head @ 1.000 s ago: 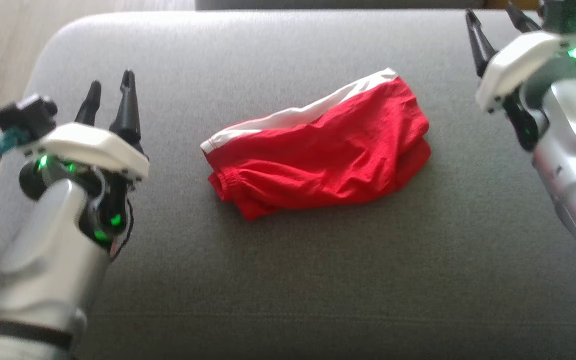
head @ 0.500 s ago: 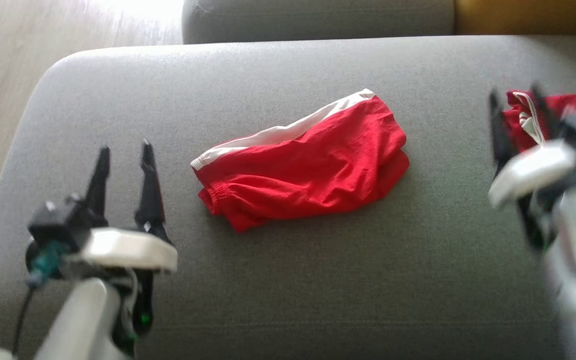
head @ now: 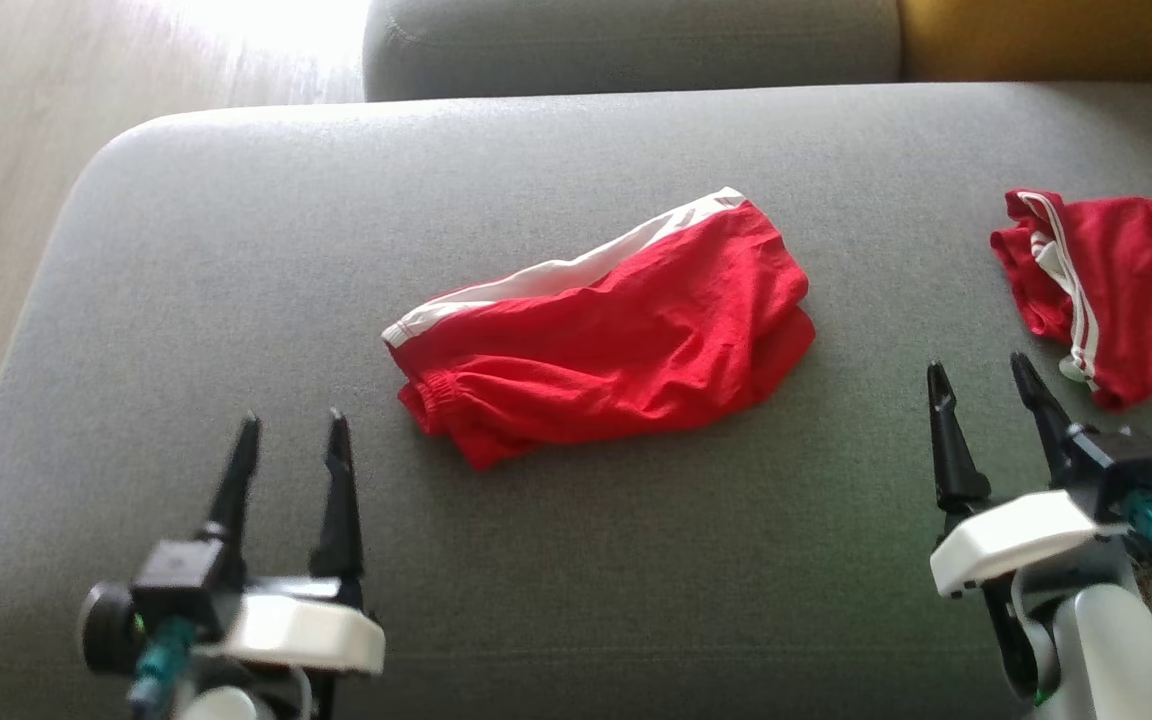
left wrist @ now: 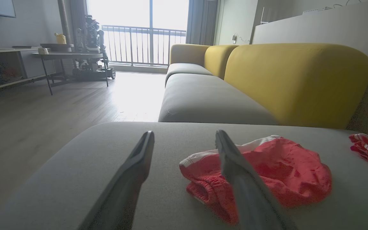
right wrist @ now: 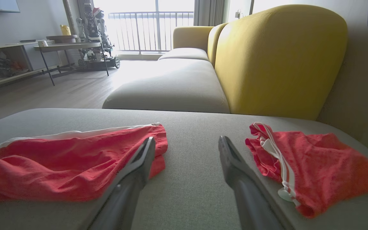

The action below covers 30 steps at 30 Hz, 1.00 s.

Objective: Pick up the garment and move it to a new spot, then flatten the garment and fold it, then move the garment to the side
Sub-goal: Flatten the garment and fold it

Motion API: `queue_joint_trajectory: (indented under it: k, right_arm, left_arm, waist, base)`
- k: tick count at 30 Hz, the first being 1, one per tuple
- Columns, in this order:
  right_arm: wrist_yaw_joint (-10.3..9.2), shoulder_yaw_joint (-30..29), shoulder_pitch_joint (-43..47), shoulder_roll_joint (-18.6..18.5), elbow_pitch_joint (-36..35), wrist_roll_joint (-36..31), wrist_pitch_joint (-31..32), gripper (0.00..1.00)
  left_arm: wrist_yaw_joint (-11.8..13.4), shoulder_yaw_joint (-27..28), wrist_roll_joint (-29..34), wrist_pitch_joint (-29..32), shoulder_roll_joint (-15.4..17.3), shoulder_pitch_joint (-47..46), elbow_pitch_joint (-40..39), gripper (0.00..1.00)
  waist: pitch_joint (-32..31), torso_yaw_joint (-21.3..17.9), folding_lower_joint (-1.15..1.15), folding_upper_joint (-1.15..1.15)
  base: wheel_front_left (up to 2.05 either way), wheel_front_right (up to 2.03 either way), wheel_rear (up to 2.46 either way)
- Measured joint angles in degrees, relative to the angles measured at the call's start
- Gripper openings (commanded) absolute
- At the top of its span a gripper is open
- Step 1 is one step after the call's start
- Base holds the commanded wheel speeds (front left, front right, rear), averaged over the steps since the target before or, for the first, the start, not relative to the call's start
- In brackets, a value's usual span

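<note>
A red garment (head: 616, 330) with a white side stripe lies folded in the middle of the grey sofa seat (head: 236, 250); it also shows in the left wrist view (left wrist: 283, 169) and the right wrist view (right wrist: 69, 163). My left gripper (head: 294, 418) hovers open to its near left, nothing between the fingers (left wrist: 184, 132). My right gripper (head: 978, 366) stands open at the near right, empty (right wrist: 186, 138), between that garment and a second, crumpled red garment (head: 1126, 290) with white stripes at the seat's right (right wrist: 324, 159).
The seat's rounded left edge drops to a wooden floor (head: 6, 120). A yellow backrest (right wrist: 279, 57) rises behind the right side and another grey seat (left wrist: 203, 99) lies beyond. A table (left wrist: 69, 56) stands far off on the floor.
The head camera has tilted, so the picture shifted. Both arms have drawn back to the near edge, fingers still open. The right arm has uncovered the second red garment.
</note>
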Motion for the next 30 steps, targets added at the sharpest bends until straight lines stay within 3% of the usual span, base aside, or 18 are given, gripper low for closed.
queue_joint_trajectory:
  k: [6,11,15,18,22,30]
  right_arm:
    - [0.0,-1.0,2.2,0.3,-1.1,-1.8,0.9,1.0]
    - [0.0,-1.1,2.8,0.4,-0.6,1.3,1.8,1.0]
    - [0.0,-2.0,2.6,0.4,3.0,9.9,4.1,1.0]
    - [-0.01,-2.3,0.5,0.5,7.7,20.0,6.3,1.0]
    - [-0.01,-3.0,-6.2,0.5,16.0,31.9,8.7,1.0]
    - [-0.01,-3.9,-17.7,0.4,35.4,48.6,11.4,1.0]
  left_arm:
    - [-0.5,0.1,1.4,0.0,-1.8,2.9,2.8,1.0]
    - [-2.1,-0.1,2.1,0.0,-2.4,2.8,3.2,1.0]
    - [-2.9,-0.3,2.4,0.0,-2.5,2.7,4.1,1.0]
    - [-3.4,-0.4,2.4,0.0,-2.6,2.6,4.6,1.0]
    - [-4.0,-1.8,3.2,0.0,-2.6,2.0,6.1,1.0]
    - [-4.0,-3.9,2.8,0.0,-2.8,0.1,7.1,1.0]
  waist:
    - [-0.4,1.0,0.0,0.0]
    - [0.0,2.1,0.0,0.0]
    - [0.3,3.2,0.0,0.0]
    - [1.1,4.1,0.0,0.0]
    - [2.1,5.8,0.0,0.0]
    - [3.5,9.9,0.0,0.0]
  base:
    - [0.0,0.0,0.0]
    - [0.0,0.0,0.0]
    - [0.0,0.0,0.0]
    - [0.0,0.0,0.0]
    - [0.0,0.0,0.0]
    - [0.0,0.0,0.0]
